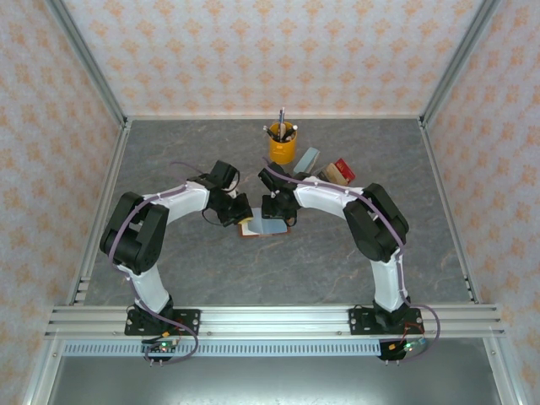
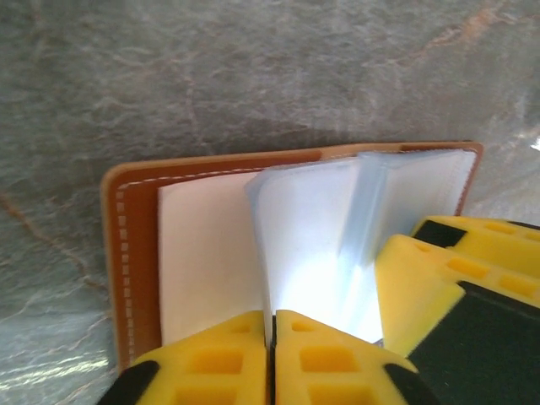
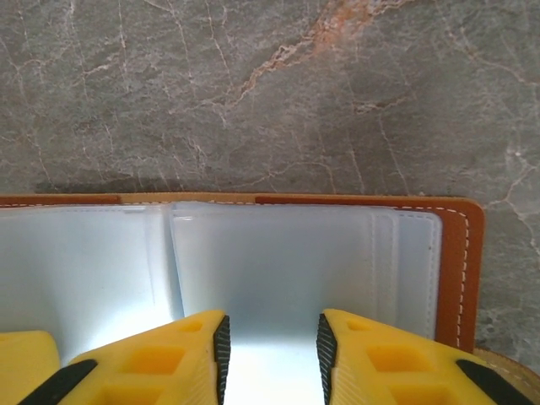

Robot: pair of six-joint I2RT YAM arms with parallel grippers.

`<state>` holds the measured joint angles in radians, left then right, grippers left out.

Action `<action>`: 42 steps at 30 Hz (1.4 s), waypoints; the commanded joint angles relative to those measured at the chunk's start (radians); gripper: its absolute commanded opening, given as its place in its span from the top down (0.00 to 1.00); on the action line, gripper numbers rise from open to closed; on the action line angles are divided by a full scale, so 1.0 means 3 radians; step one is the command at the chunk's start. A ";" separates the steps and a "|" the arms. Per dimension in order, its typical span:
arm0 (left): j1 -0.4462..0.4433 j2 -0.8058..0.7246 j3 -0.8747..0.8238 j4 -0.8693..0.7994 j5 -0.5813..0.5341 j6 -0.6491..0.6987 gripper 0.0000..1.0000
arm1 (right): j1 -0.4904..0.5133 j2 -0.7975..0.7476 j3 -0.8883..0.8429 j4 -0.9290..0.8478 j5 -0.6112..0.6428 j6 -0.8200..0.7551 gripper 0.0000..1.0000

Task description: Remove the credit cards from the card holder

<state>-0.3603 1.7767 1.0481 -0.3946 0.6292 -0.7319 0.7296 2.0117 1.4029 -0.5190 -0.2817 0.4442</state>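
Top external: grey marbled table [image 1: 169, 270], biggest thing in sight. Open like a book and flat on it, on the near side of the yellow cup [image 1: 283, 148] and a little apart from that cup: card holder [image 1: 263, 228], tan stitched leather outside, pale clear sleeves inside. Near-left of the cup, left gripper [image 2: 272, 325], fingers pressed together on the edge of one sleeve [image 2: 312, 228], that sleeve standing up from the page. Straight near of the cup, right gripper [image 3: 270, 329], fingers apart over flat sleeves, contact unclear.
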 commanded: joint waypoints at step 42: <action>0.0150 -0.0508 0.0215 -0.0189 0.0012 0.0362 0.24 | -0.0413 -0.2222 -0.1404 0.0816 0.1144 -0.0004 0.29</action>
<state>-0.3458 1.7191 1.0729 -0.3622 0.7132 -0.6716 0.6151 1.4258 0.9852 -0.2352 -0.1131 0.5045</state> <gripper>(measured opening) 0.738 0.684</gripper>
